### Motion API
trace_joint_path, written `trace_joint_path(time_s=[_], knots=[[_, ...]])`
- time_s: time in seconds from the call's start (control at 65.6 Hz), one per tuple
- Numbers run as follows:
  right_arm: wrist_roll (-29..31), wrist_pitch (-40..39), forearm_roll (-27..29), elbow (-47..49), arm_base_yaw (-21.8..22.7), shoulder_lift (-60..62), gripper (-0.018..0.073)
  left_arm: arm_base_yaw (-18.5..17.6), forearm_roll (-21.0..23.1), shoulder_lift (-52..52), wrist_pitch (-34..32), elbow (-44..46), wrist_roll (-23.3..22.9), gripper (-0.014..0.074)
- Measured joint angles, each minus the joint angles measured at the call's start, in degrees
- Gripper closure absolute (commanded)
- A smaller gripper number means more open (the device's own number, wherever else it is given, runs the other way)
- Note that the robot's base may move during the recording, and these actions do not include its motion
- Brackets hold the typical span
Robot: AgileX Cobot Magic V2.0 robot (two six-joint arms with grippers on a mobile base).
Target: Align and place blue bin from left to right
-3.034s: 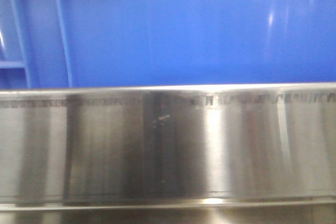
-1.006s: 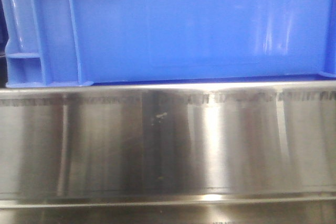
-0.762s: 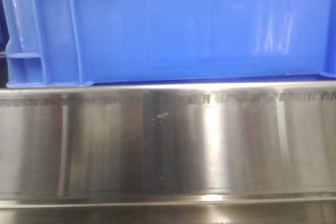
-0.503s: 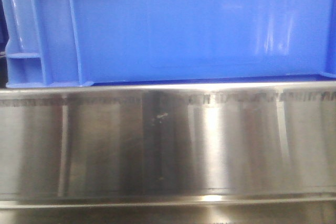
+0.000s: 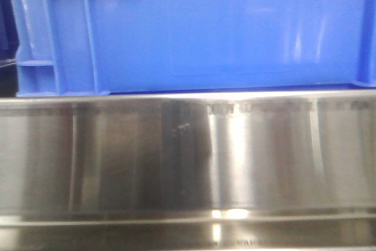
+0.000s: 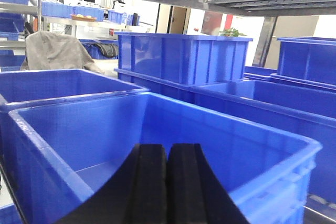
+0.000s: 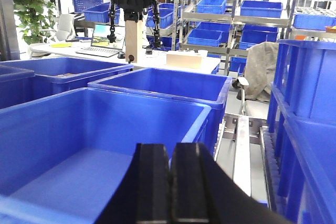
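Note:
The blue bin (image 5: 223, 27) stands on the steel shelf, and its smooth side wall with ribs at the left fills the top of the front view. In the left wrist view my left gripper (image 6: 167, 149) is shut, pads pressed together, over the near part of the bin's (image 6: 220, 140) hollow inside. In the right wrist view my right gripper (image 7: 170, 149) is shut too, over the near right corner of the bin (image 7: 79, 129). Nothing shows between either pair of pads. The frame edges cut off where the fingers meet the rim.
The steel shelf front (image 5: 188, 157) runs below the bin. More blue bins (image 6: 178, 56) stand behind and beside it, one (image 7: 168, 85) just beyond. A steel roller rail (image 7: 241, 150) lies at the right, with stacked bins (image 7: 310, 108) past it.
In the front view the bin came to look smaller, with its bottom edge in view, then slid a little to the right. Its left end now sits further in from the frame's left side.

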State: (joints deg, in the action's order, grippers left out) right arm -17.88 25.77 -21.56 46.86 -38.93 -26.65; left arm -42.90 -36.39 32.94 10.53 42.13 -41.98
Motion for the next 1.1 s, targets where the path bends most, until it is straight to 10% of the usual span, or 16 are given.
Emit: trace_joint_path(time_s=[1.098], knots=[[0.03,-0.10,0.00,0.00,0.00,0.00,0.0640,0.00,0.00,-0.07,0.00,0.00,0.00,0.0707]])
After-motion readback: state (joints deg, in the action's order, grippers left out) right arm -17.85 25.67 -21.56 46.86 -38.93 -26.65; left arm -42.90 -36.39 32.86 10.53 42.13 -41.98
